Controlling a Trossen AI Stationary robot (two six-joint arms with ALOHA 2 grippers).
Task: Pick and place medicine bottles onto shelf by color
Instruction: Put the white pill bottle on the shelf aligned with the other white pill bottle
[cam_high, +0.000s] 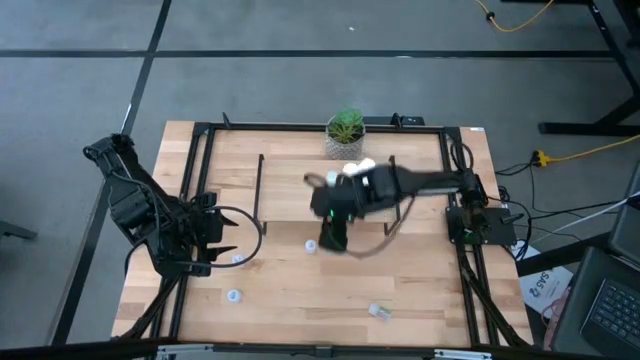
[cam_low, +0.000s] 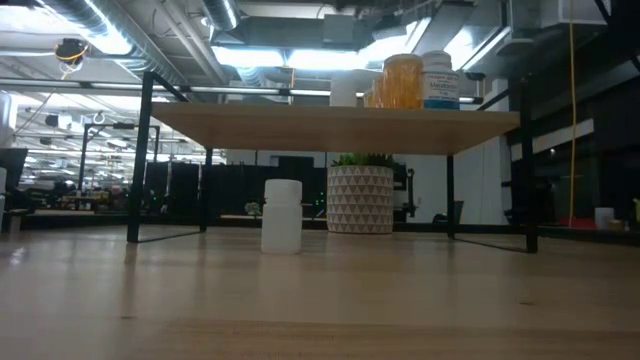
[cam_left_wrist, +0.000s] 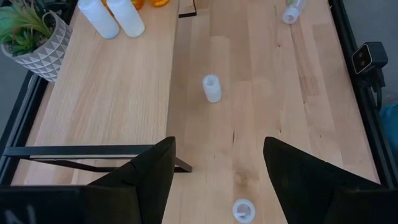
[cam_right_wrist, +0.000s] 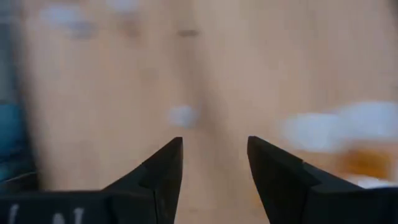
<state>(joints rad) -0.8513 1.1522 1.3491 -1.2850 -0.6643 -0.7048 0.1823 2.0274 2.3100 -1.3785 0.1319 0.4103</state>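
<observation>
Right tool (cam_right_wrist: 214, 165) is hovering part-open and empty above the shelf (cam_low: 330, 128); several bottles (cam_low: 420, 80) are sitting there, four more (cam_high: 311, 246) waiting on the worktop (cam_high: 290, 300) nearby.

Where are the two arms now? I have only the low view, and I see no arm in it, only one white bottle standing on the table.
Observer: The right gripper hangs over the middle of the table, close beside that white bottle, with its jaws open and empty.
Operator: And the left one?
Observer: The left gripper waits near the table's left side, jaws open.
Operator: Are more bottles loose on the table?
Observer: Yes, three. A small bottle stands by the left gripper, a second small bottle stands a little beyond it, and a lying bottle is near the edge farthest from the plant.
</observation>
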